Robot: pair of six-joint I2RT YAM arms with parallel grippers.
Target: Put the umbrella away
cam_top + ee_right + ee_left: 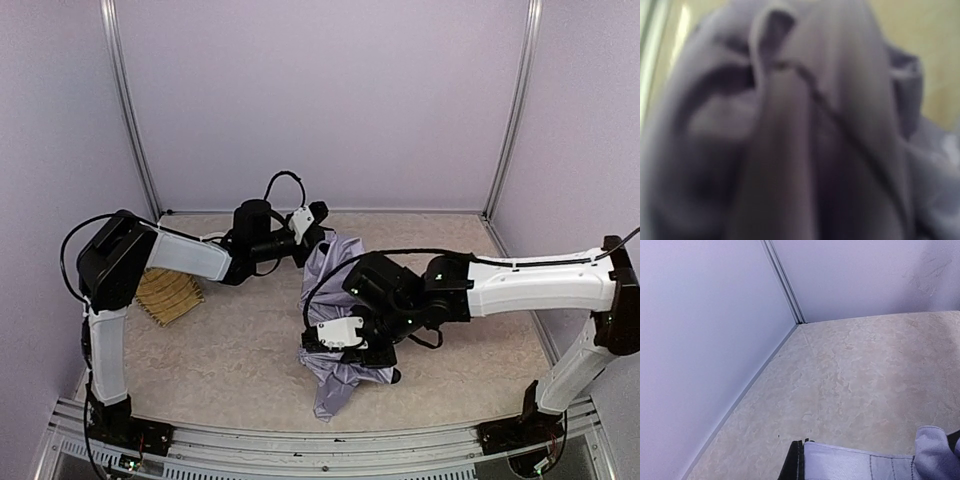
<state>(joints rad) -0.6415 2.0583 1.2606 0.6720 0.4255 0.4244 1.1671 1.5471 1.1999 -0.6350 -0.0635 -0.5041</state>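
crumpled pale lavender fabric umbrella (335,258) lies under right gripper (346,352), its far end beside left gripper (312,222), prob. to bunch it shut; left gripper is clenched; whether the right one is can't be told.

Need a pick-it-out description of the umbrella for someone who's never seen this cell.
On the beige table inside the lavender-walled cell, look at the centre, partly under the right arm. The umbrella is the crumpled pale lavender fabric bundle. Its neighbour, a yellow ribbed mat at the left, is flat and smaller.
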